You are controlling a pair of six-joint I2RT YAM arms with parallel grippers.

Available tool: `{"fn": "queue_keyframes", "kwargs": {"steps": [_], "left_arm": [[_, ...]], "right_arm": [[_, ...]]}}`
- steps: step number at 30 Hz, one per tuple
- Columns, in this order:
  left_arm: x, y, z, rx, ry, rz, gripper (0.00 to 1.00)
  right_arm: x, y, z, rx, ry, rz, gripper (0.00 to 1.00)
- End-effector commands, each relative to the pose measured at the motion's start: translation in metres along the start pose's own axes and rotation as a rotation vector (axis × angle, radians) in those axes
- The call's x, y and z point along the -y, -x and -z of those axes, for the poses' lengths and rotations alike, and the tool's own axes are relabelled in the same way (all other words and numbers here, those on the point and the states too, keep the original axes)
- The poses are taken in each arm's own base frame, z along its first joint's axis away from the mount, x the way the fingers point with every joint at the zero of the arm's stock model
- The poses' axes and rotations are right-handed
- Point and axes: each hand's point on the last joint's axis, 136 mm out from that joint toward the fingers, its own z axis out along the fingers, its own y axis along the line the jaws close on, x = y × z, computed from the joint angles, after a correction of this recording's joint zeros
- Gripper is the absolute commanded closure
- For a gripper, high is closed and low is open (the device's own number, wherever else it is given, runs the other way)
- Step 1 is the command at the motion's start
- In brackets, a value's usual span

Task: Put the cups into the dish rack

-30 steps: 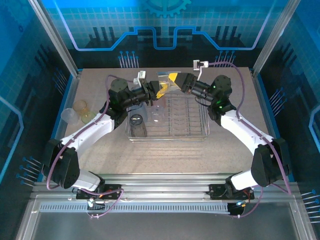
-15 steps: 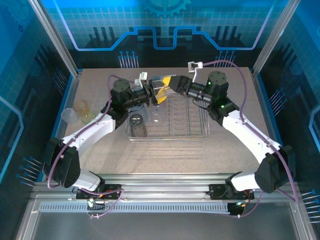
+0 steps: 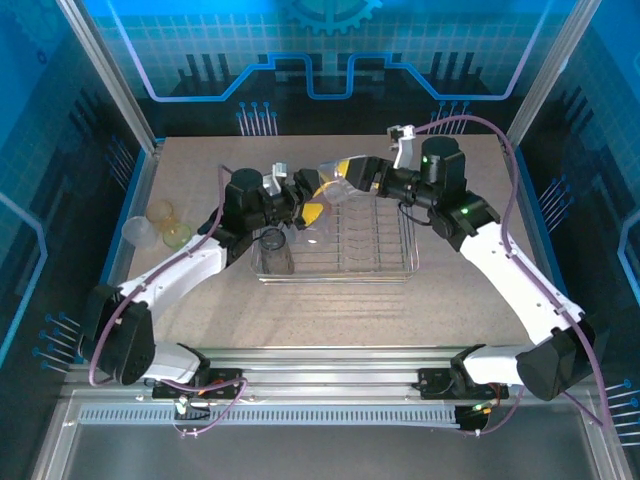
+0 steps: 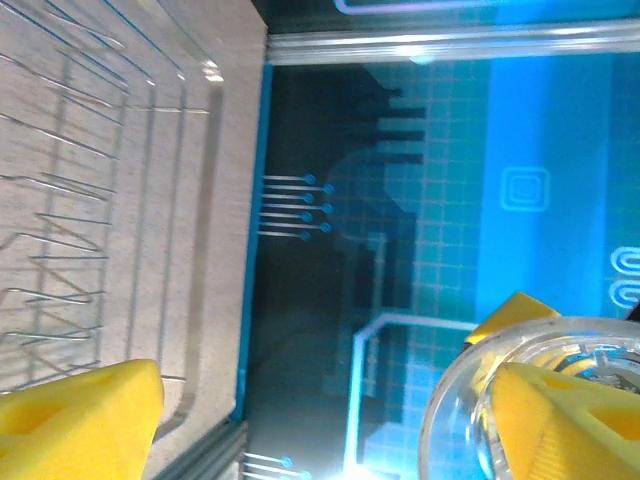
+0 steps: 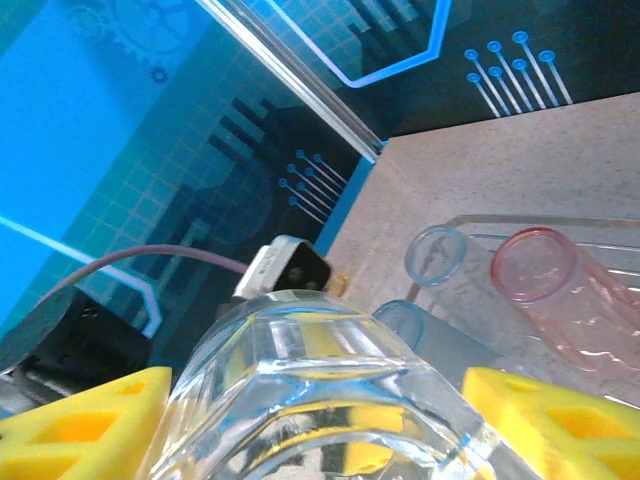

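The counter (image 3: 350, 310) is a speckled beige board, fenced by blue-patterned walls (image 3: 330, 60) and an aluminium frame (image 3: 110, 90). The dish rack (image 3: 340, 275) stands in the middle of it, its wire prongs in rows. Both arms reach over the middle of the rack's far edge and meet there, so the space above that spot is crowded. In the right wrist view a small white and black block (image 5: 290, 265) on the left arm, with a purple cable (image 5: 150, 262) running to it, sits just behind the held cup.

By count, three cups stand on the counter well to the left of the rack: an amber cup (image 3: 158, 212), a clear cup (image 3: 140, 232) and a yellow-green cup (image 3: 178, 234), clustered close together. A smoky grey cup (image 3: 275, 250) lies tilted in the rack's near left corner. The right wrist view adds a pink cup (image 5: 545, 280) lying on its side in the rack and two pale blue cups (image 5: 437, 255), one beside the pink cup's mouth and the other just nearer the camera. With the held one, that makes eight.

The right gripper (image 3: 348, 172) has its jaws closed on the held clear cup (image 5: 320, 370), which sits squarely between the two yellow pads (image 5: 90, 420), above the rack's far edge. The left gripper (image 4: 320, 425) has its jaws spread wide. The held cup lies at its right-hand finger, which shows yellow through the cup's wall. Whether they touch cannot be told. The other finger is well apart from the cup.
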Motion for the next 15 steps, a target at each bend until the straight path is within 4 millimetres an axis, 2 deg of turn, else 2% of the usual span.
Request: {"fn": "queue_keyframes", "kwargs": {"steps": [1, 4, 7, 10, 15], "left_arm": [[-0.016, 0.005, 0.025, 0.093, 0.132, -0.08, 0.13], [-0.036, 0.013, 0.05, 0.182, 0.279, -0.083, 0.13], [-0.047, 0.022, 0.079, 0.282, 0.371, -0.11, 0.12], [-0.047, 0.029, 0.112, 0.38, 0.438, -0.198, 0.11], [-0.041, 0.045, 0.17, 0.511, 0.605, -0.43, 0.01]], "right_arm": [[-0.009, 0.023, 0.025, 0.06, -0.062, 0.089, 0.76], [-0.002, 0.02, 0.028, 0.034, -0.127, 0.128, 0.76], [0.007, 0.014, 0.031, -0.006, -0.201, 0.17, 0.77], [0.013, 0.004, 0.033, -0.046, -0.27, 0.23, 0.78], [0.014, -0.023, 0.021, -0.157, -0.33, 0.319, 0.77]]}}
